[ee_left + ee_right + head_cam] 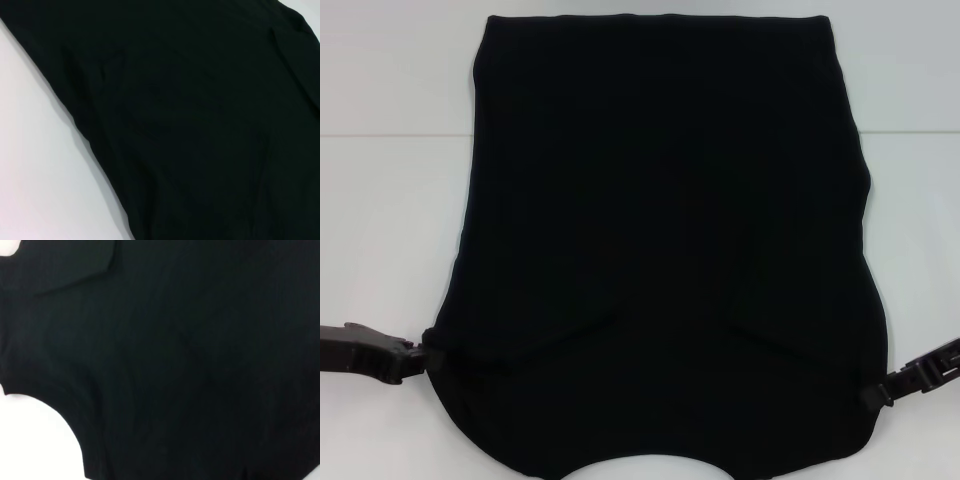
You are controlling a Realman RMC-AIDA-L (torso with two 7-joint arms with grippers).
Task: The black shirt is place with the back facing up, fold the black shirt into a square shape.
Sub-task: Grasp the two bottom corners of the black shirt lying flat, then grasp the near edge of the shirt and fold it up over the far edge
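- The black shirt (660,240) lies spread flat on the white table (390,230), and it is the landmark for everything else here.
- Its sleeves are already folded in over the body, so their edges show as two slanting lines across the lower part of the shirt.
- The curved neckline sits at the shirt's near edge, closest to the robot, and the straight hem lies at the far edge.
- The left gripper (428,360) is at the shirt's left edge, near the shoulder corner, with its tip touching the cloth.
- Whether the left gripper has pinched the cloth or only rests against it cannot be told, since black fingers meet black fabric.
- The right gripper (873,392) is at the shirt's right edge, near the other shoulder corner, also touching the fabric.
- How wide the right gripper stands, and whether it has hold of the cloth, cannot be told either.
- Both wrist views are filled almost wholly by the shirt, with only slivers of table beside it.
- Nothing stands between the grippers and the shirt.
- No container shows around the shirt.
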